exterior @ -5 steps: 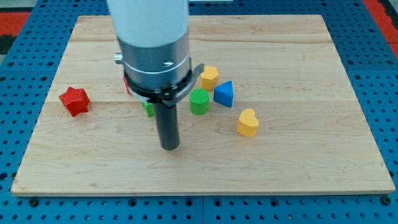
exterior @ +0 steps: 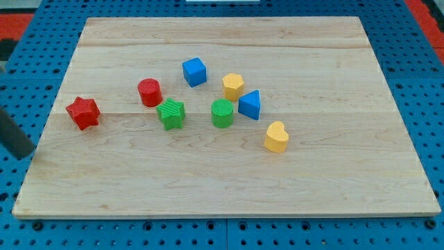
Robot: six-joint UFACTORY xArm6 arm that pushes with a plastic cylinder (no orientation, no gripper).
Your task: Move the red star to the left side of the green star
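Note:
The red star point(exterior: 83, 112) lies near the board's left edge. The green star point(exterior: 171, 114) lies to its right, near the middle of the board, well apart from it. My tip point(exterior: 25, 154) is at the view's far left, off the board's left edge, below and to the left of the red star, touching no block.
A red cylinder point(exterior: 149, 92) sits just up-left of the green star. A green cylinder point(exterior: 222, 112), blue cube point(exterior: 195, 71), yellow block point(exterior: 234, 86), blue triangular block point(exterior: 250, 104) and yellow heart point(exterior: 276, 137) lie to the right. The wooden board point(exterior: 333, 187) rests on a blue pegboard.
The arm has swung from over the board's middle to the view's far left, uncovering the red cylinder, green star and blue cube. No block has moved.

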